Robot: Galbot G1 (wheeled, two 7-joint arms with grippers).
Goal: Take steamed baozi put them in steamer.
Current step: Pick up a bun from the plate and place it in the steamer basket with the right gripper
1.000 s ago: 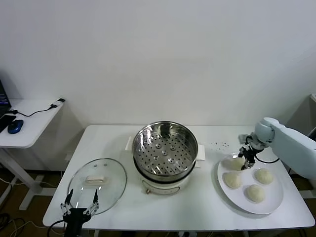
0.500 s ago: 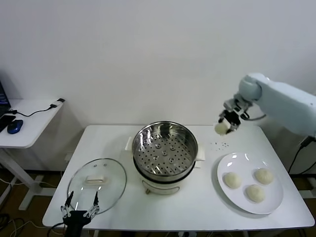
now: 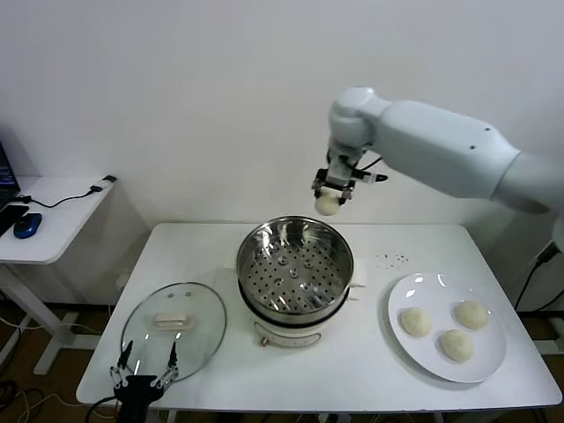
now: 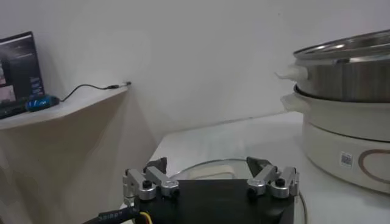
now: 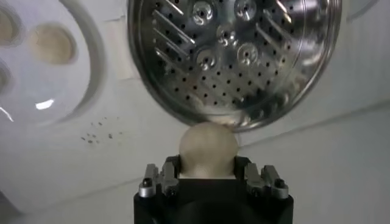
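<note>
So the white surface (image 3: 370, 352) has the steamer (image 3: 295, 269) sitting in the middle, a glass lid (image 3: 173, 329) off to the robot's left of it and a flat white plate (image 3: 447, 328) to the right with three steamed baozi (image 3: 456, 345) left on it. The steamer's perforated tray is bare, nothing in it yet. The right claw (image 3: 333, 197) is up in the air, clamped on the fourth baozi (image 3: 328, 204), and here's the bit that matters: it hangs above the far rim of the pot, a little toward the right side, not over the middle. So the tray centre lies toward the robot and down from the claw, and I'd guess the next move is a short pull inward before it goes down, otherwise the bun could clip the rim. A baozi is round, so there's no long axis to worry about, any heading works. The right arm is obviously the one doing this; the left claw (image 3: 141, 374) is parked low at the near left corner, beside the lid, with its fingers spread wide and holding nothing. View differences: the head view shows the height above the pot and the plate count, while the right wrist view shows the held bun (image 5: 208, 148) pinched between the fingers (image 5: 163, 176) with the tray (image 5: 234, 52) off ahead of it. The left wrist view only gives the pot's side wall (image 4: 347, 67) and white base, no inside.
</note>
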